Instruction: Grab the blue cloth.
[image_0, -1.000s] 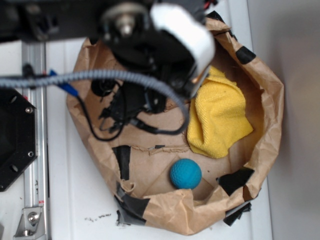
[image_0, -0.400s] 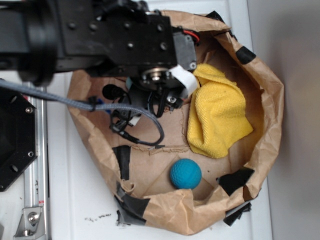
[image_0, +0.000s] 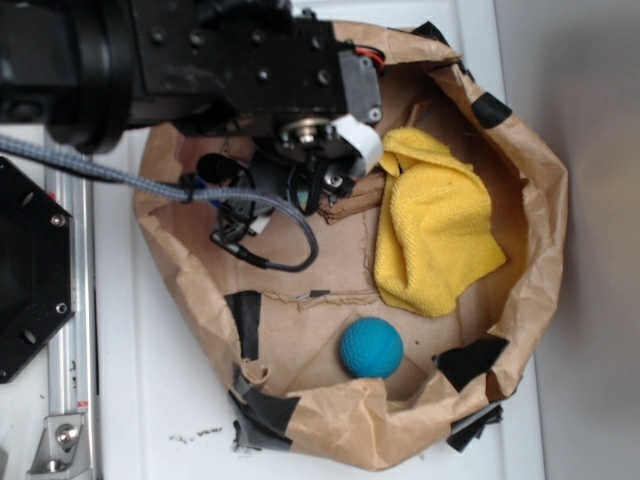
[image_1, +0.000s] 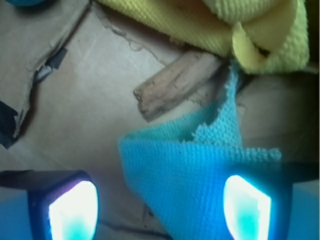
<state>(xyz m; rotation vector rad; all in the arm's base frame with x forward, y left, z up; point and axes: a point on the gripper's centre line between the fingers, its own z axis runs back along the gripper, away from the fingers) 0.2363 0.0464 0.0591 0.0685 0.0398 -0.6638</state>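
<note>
Gripper (image_1: 160, 205) spread wide over the blue cloth (image_1: 200, 175) — nothing held. The cloth lies between the fingers, nearer one (image_1: 247, 207), its point trailing toward the yellow cloth (image_1: 220, 25).

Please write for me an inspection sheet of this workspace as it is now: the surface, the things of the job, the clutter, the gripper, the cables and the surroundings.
Surface: crumpled brown paper tray patched with black tape, on a white table.
Job's things: pale teal-blue terry cloth, pointed outline, bunched up in a raised fold; hidden under the arm in the exterior view.
Clutter: bright yellow terry cloth, folded; round teal-blue ball; brown piece of wood beside the blue cloth.
Grippers: gripper low over the blue cloth, jaws apart, one over the cloth, the other beside it on bare paper; nothing held.
Cables: grey braided cable and thin black wires hang over the tray.
Surroundings: black hexagonal base and metal rail at the left.
</note>
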